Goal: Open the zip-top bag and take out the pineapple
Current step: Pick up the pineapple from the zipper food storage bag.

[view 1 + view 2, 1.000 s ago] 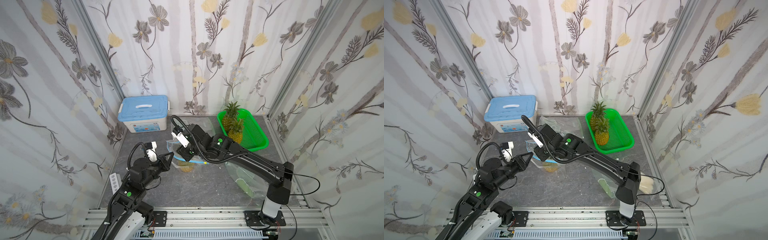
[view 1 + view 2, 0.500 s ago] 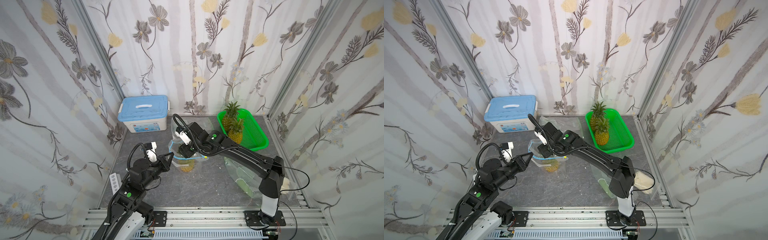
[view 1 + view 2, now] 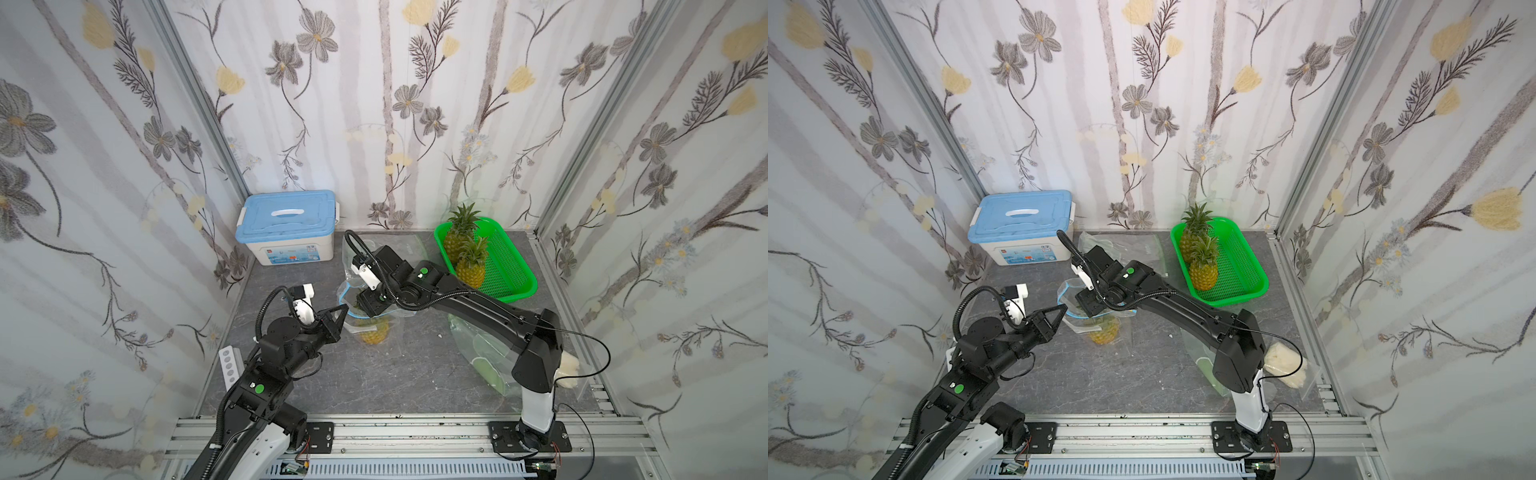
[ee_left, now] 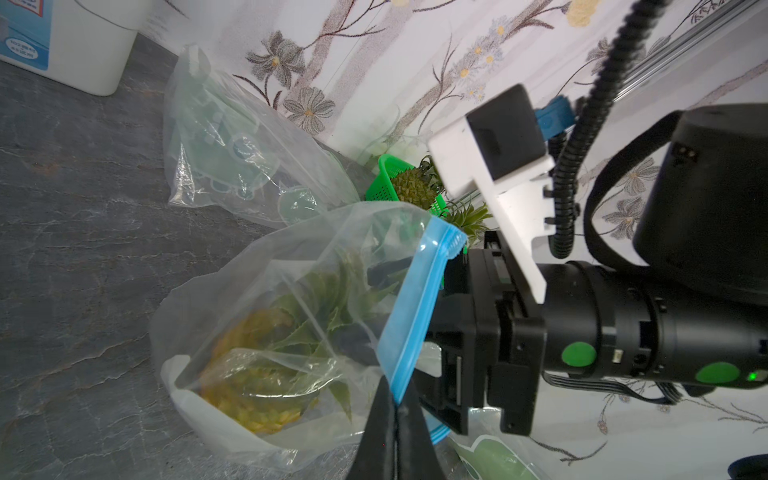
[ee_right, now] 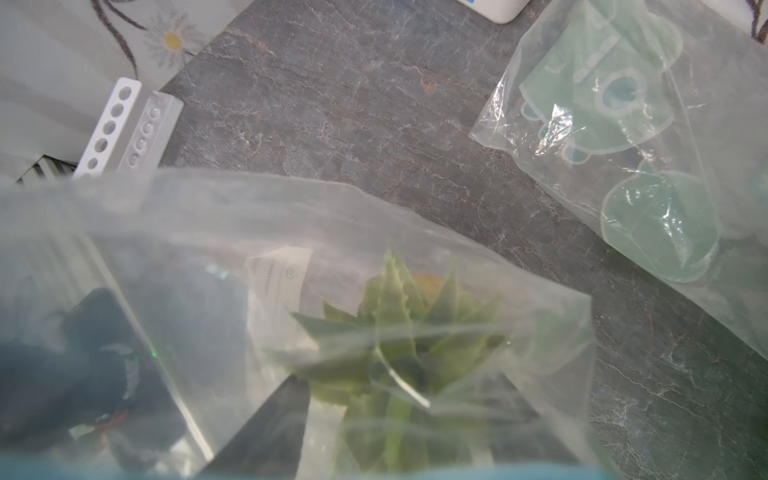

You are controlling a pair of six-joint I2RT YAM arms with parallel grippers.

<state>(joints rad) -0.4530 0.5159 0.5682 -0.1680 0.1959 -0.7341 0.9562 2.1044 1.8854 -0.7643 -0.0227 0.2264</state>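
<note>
My left jaws are pressed fully together on the blue zip strip [image 4: 415,316] of the zip-top bag [image 4: 291,249], pinching one lip of its mouth and holding it up off the desk [image 3: 332,382]. The bag sits near the middle of the desk, a little toward the left edge, with its mouth gaping.

The pineapple [image 4: 249,374] is inside the bag. In both top views its yellow body [image 3: 374,333] [image 3: 1104,330] rests on the desk at the bag's bottom, and its crown [image 5: 399,332] points up toward the mouth.

My right arm [image 3: 478,307] reaches in from the right edge, and my right jaws are down inside the bag's mouth. They stand apart, one dark finger [image 5: 270,419] just beside the crown leaves. They have hold of nothing that I can see, and through the cloudy plastic I cannot tell whether they touch the leaves.

A green basket [image 3: 511,266] in the back right corner holds two more pineapples [image 3: 471,266]. A blue-lidded box [image 3: 286,220] stands in the back left corner. A second clear bag [image 4: 232,158] lies near the back edge, and a third [image 3: 478,353] lies near the right edge. A white strip with holes [image 5: 110,124] lies at the left edge.
</note>
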